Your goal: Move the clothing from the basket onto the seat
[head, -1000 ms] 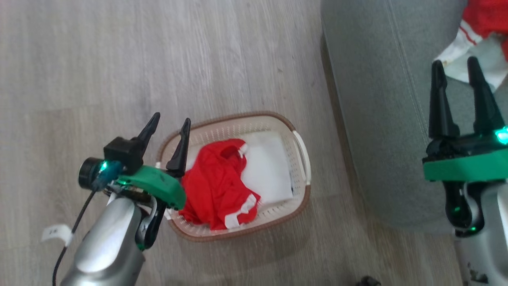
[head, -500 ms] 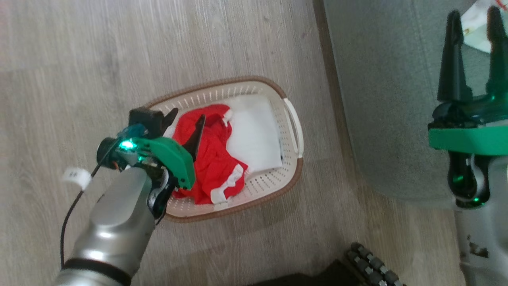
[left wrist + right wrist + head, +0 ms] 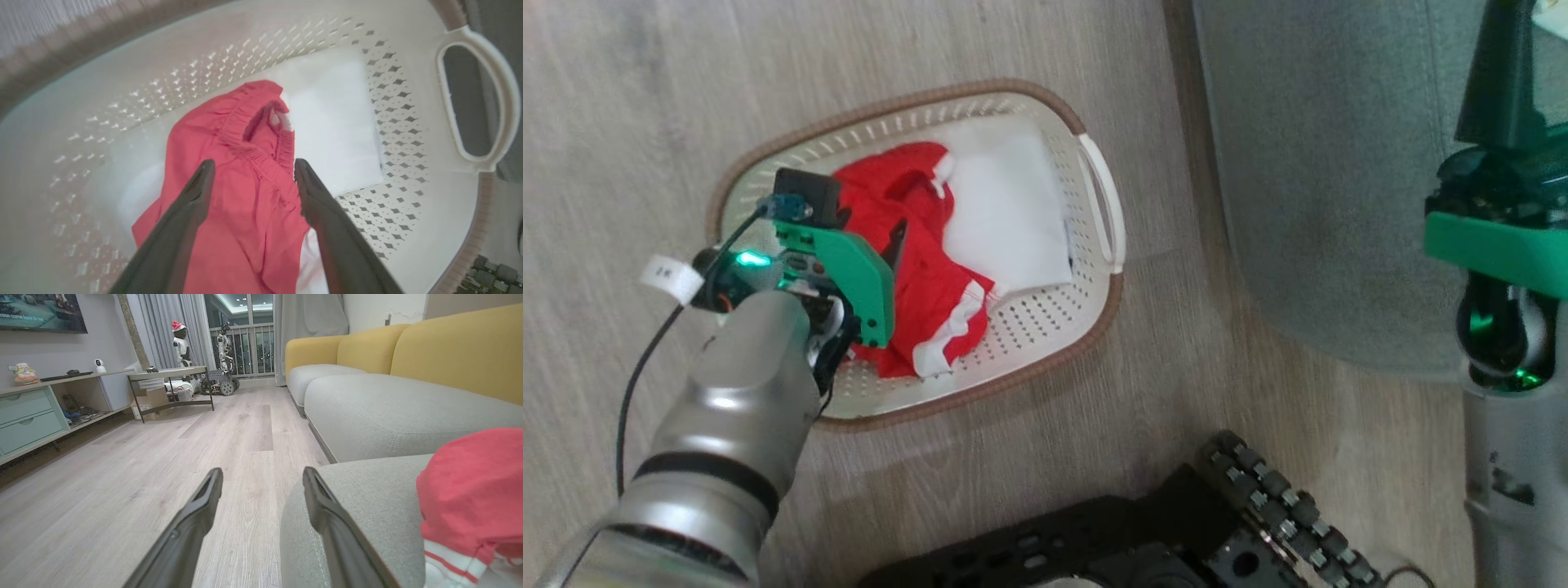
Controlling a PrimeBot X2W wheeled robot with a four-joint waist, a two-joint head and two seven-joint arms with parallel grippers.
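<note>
The cream basket (image 3: 1045, 371) stands on the floor left of the grey-green seat (image 3: 1323, 163). One red garment (image 3: 923, 269) with white trim lies crumpled in it, beside a flat white panel (image 3: 1005, 212). My left gripper (image 3: 866, 216) is down inside the basket. In the left wrist view it (image 3: 253, 163) stands open, with its tips straddling the red garment (image 3: 241, 212) near the elastic waistband. My right gripper (image 3: 262, 471) is open and holds nothing over the seat's front edge (image 3: 367, 498). The other red garment (image 3: 470, 490) rests on the seat to its right.
My black wheeled base (image 3: 1258, 506) sits just below the basket. Pale wood floor (image 3: 621, 82) surrounds the basket. The right wrist view shows yellow sofa backs (image 3: 449, 347), a low table (image 3: 171, 375), a cabinet (image 3: 28, 416) and robots by the window (image 3: 222, 375).
The head camera has tilted down, bringing my base into view. My left gripper moved from the basket's left rim down into the basket, over the red garment. It stays open.
</note>
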